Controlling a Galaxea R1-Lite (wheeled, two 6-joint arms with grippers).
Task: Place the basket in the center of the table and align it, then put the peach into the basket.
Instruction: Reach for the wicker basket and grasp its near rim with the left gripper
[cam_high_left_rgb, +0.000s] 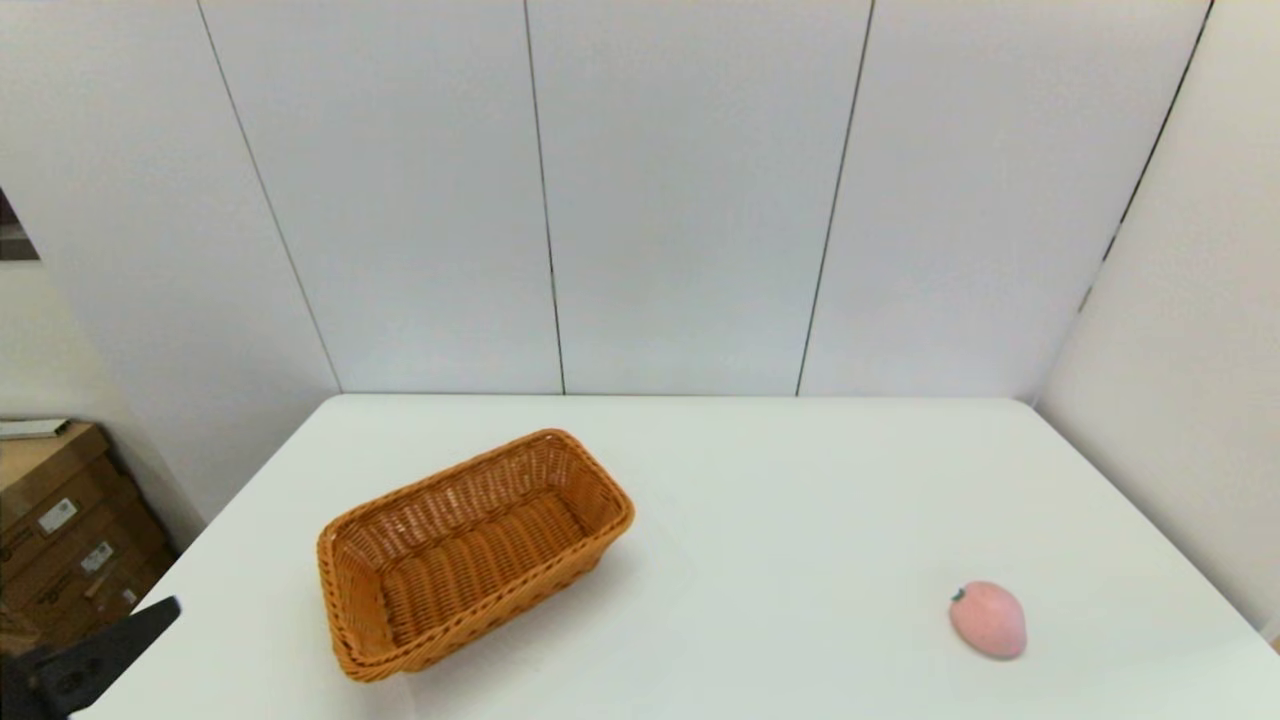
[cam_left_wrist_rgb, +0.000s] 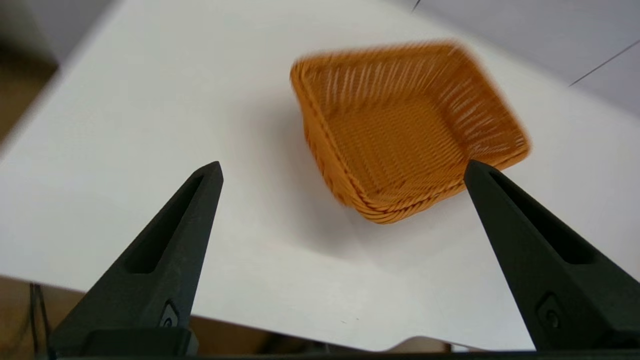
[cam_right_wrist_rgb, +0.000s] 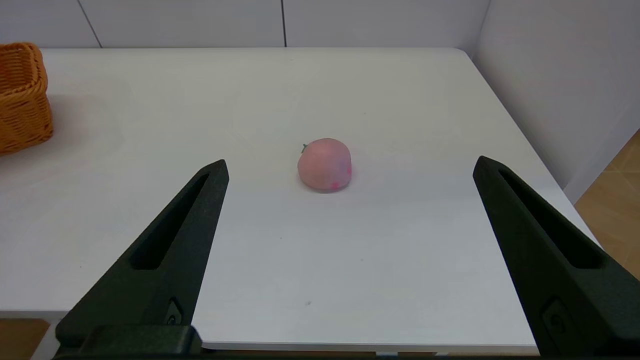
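The orange-brown wicker basket (cam_high_left_rgb: 470, 548) sits empty on the left half of the white table (cam_high_left_rgb: 780, 480), turned at an angle to the table's edges. The pale pink peach (cam_high_left_rgb: 988, 619) lies on the table at the right, near the front. My left gripper (cam_left_wrist_rgb: 342, 170) hovers open above the table's front-left edge, short of the basket (cam_left_wrist_rgb: 405, 125); one of its fingers (cam_high_left_rgb: 105, 655) shows at the head view's lower left. My right gripper (cam_right_wrist_rgb: 350, 167) is open at the front edge, facing the peach (cam_right_wrist_rgb: 325, 164), a corner of the basket (cam_right_wrist_rgb: 22, 95) off to the side.
White wall panels close off the back and right of the table. Cardboard boxes (cam_high_left_rgb: 65, 530) stand on the floor beyond the table's left edge. Wide bare tabletop lies between basket and peach.
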